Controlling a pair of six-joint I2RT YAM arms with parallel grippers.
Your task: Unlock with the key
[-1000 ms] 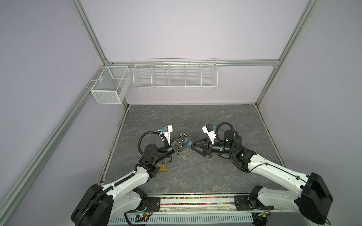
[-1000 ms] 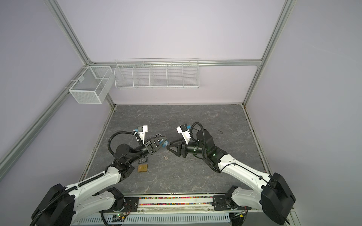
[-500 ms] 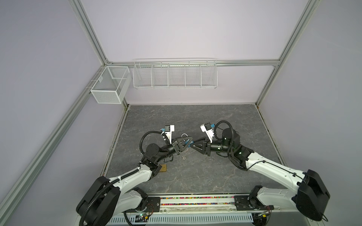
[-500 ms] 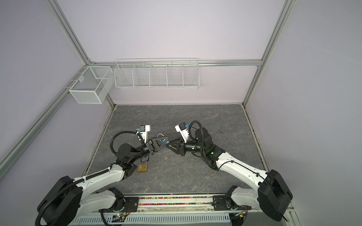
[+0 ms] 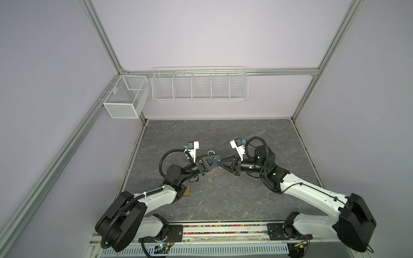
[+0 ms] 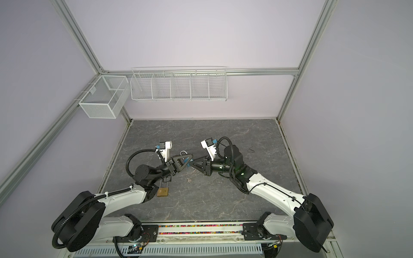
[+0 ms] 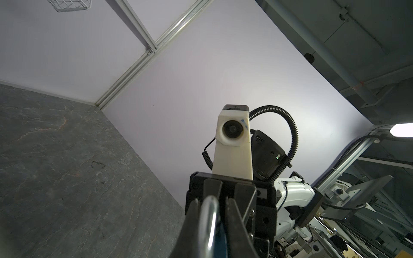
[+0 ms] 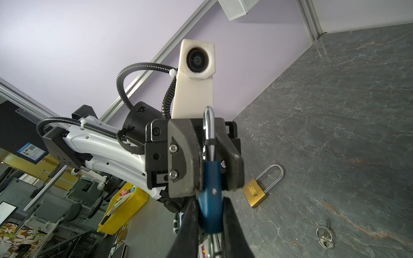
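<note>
A blue padlock (image 5: 214,160) (image 6: 187,160) with a silver shackle (image 7: 210,223) hangs in mid-air over the middle of the table. My left gripper (image 5: 215,161) (image 7: 211,207) is shut on it at the shackle end. My right gripper (image 5: 220,164) (image 8: 209,200) meets it head-on and is shut on the blue body (image 8: 210,178). The key (image 5: 209,179) (image 8: 328,223) lies on its wire ring (image 8: 324,236) on the table below the two grippers, held by neither.
A brass padlock (image 5: 187,192) (image 8: 254,194) with a long shackle lies on the grey table (image 5: 245,138) beside the left arm. A mesh box (image 5: 125,98) and a wire rack (image 5: 199,84) hang on the back walls.
My right gripper has stayed at the blue padlock and its jaws have closed on the body. The left gripper has kept its hold and barely moved.
</note>
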